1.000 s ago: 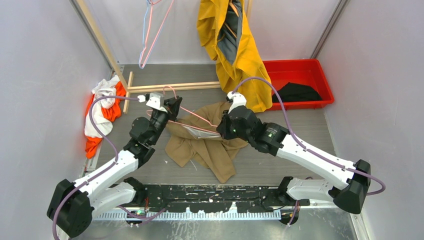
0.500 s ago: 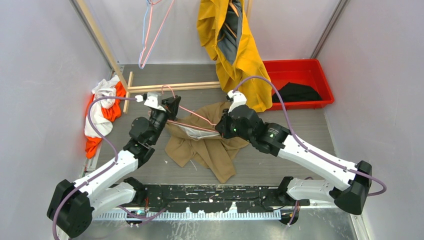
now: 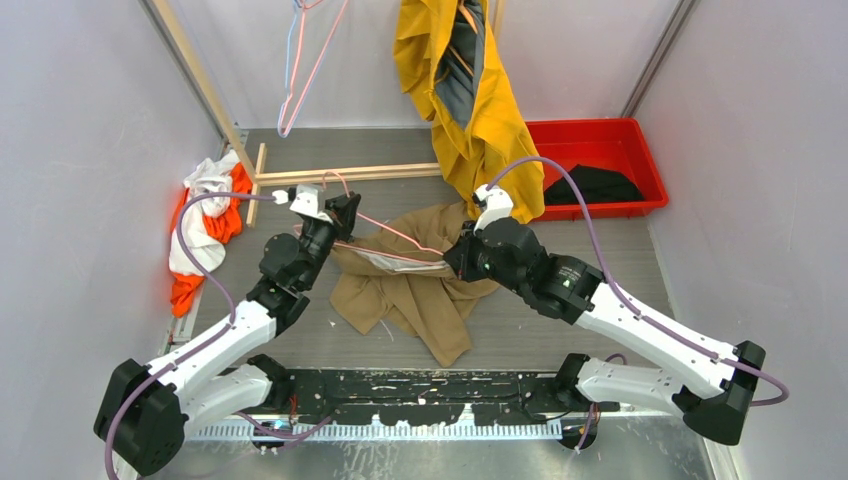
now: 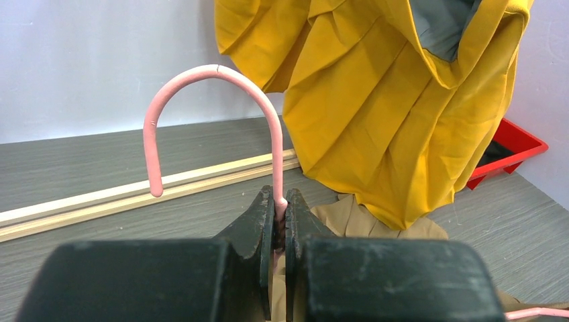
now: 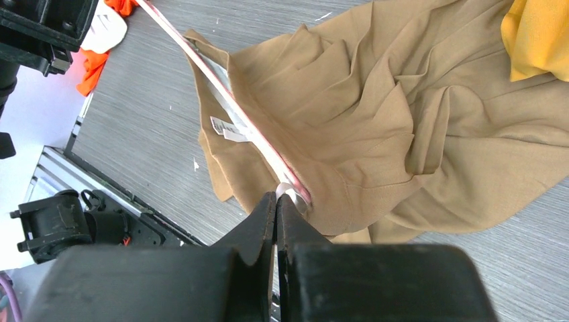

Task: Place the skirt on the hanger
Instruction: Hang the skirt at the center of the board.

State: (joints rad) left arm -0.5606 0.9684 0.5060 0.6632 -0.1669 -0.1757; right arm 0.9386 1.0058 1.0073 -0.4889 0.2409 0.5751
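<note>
Roughly halfway: your left jaws pinch the hanger [image 4: 216, 67] neck, right jaws pinch the skirt [image 5: 376, 114] waistband at frame centre; seating looks unfinished.

A tan skirt [image 3: 420, 300] lies crumpled at the worktop's [image 3: 600, 250] centre, with a pink hanger [image 3: 400, 235] stretched across its upper edge between the left end effector [image 3: 345, 212] at ten o'clock and the right end effector [image 3: 457, 264] at three, and a yellow garment [image 3: 480, 110] hanging at twelve.
</note>
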